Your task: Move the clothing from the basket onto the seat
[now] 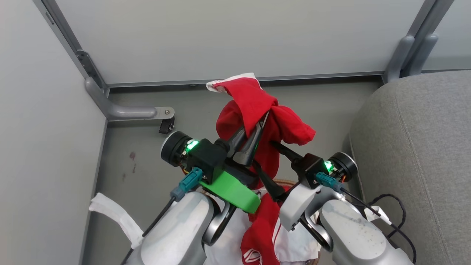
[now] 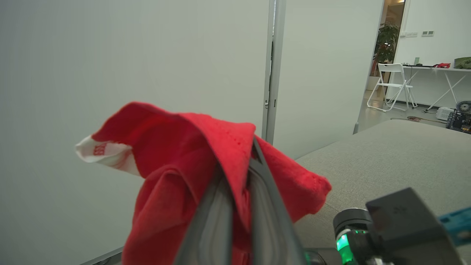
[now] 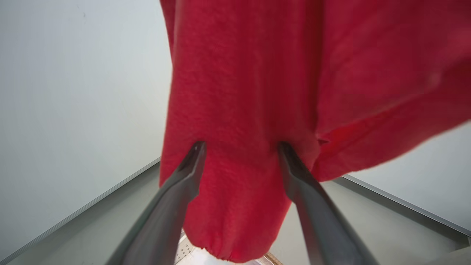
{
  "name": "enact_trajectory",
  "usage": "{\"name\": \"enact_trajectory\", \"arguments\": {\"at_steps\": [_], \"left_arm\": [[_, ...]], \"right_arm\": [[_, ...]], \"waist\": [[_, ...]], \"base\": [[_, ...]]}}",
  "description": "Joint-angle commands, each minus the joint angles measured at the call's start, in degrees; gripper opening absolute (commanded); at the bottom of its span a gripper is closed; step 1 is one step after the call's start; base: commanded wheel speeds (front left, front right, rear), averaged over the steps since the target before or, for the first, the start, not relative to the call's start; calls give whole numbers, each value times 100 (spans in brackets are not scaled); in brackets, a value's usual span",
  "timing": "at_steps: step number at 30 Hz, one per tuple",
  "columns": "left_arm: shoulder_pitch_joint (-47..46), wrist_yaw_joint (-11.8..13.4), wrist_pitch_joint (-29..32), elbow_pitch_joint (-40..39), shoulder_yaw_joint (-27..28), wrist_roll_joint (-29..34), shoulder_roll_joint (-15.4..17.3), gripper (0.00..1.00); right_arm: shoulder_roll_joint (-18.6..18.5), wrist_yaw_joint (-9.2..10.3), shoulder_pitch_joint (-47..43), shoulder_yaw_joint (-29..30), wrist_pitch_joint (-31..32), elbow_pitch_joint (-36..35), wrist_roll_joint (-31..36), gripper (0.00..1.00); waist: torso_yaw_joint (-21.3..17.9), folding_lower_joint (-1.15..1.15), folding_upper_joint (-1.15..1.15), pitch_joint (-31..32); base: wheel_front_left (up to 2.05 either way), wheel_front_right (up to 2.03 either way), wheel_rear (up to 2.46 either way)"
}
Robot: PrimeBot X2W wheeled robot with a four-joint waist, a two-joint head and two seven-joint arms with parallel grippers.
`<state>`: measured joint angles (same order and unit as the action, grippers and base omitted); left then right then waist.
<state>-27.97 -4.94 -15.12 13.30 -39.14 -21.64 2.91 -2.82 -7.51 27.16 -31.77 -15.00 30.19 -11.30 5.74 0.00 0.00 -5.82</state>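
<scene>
We hold the garment (image 1: 254,105) high in our clamped left gripper (image 1: 262,121) so it clears the basket (image 1: 285,181); our right gripper (image 3: 241,147) stands wide against its hanging fold, near the seat's (image 1: 423,147) corner

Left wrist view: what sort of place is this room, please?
Probably an office or lab, with a test corner screened off: plain white partition panels stand by a grey couch seat, and beyond them are a white folding chair, a table and a potted plant.
</scene>
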Motion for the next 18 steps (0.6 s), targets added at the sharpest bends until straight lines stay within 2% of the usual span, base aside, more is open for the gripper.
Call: {"name": "enact_trajectory", "arguments": {"at_steps": [1,6,7,8,9,10,18], "left_arm": [[-124,-11,-5,-39,-44,-59,5,0],[-148,26,-5,-106,-244,-126,5,0],[-154,30,-5,-107,-270,-136,5,0],[-152,33,-5,-114,-300,-129,5,0],[-147,40,-5,-118,-328,-149,5,0],[-150,41,-5,-116,-351,-160,5,0],[-189,89,-5,-15,-307,-184,4,0]], "right_arm": [[-23,4,81,12,-27,2,-25,100],[-22,4,219,62,-27,54,-68,98],[-22,4,237,74,-27,62,-80,91],[-23,4,250,79,-27,82,-88,57],[-23,4,268,80,-27,99,-93,34],[-22,4,285,58,-27,110,-125,0],[-23,4,325,16,-27,220,-258,0]], "waist": [[39,0,0,-12],[132,0,0,-33],[147,0,0,-37],[165,0,0,-39],[183,0,0,-39],[196,0,0,-41],[214,0,0,-45]], "base": [[0,0,0],[0,0,0],[0,0,0],[0,0,0],[0,0,0],[0,0,0],[0,0,0]]}}
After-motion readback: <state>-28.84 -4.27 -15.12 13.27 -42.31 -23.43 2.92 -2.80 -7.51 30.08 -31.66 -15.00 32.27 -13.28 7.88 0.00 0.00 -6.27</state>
